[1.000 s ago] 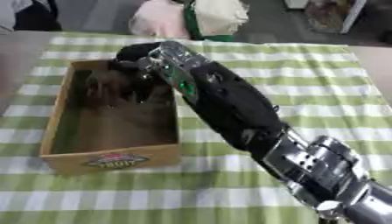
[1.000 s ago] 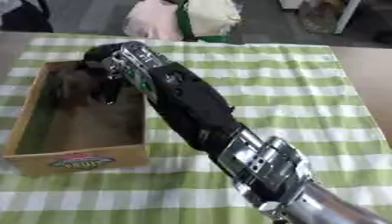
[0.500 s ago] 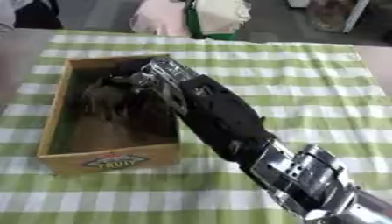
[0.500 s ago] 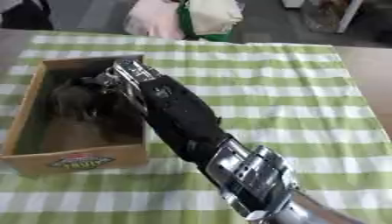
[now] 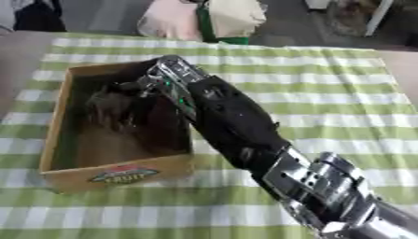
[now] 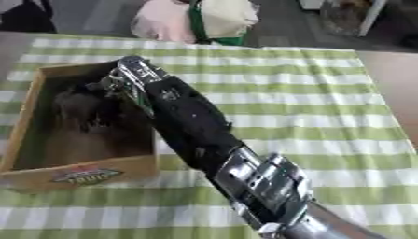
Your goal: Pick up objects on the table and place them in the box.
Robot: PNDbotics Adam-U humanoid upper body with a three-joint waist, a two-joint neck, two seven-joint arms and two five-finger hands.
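Observation:
A brown cardboard box [image 5: 122, 173] with a fruit label on its front wall stands on the left of the table. My right arm [image 5: 237, 126] comes in from the lower right and crosses the box's right wall. My right hand [image 5: 114, 105] is down inside the box, over a dark blurred shape on the box floor. Whether it holds anything is hidden by the blur and by the dark interior. No loose object shows on the table. My left hand shows in neither view.
A green and white checked cloth [image 5: 326, 107] covers the table, and its right half lies bare. The table's far edge runs along the top, with a dark floor and pale shapes beyond it.
My right hand has sunk from the box's far upper part down and a little leftward, deeper into the box. The box has stayed in place.

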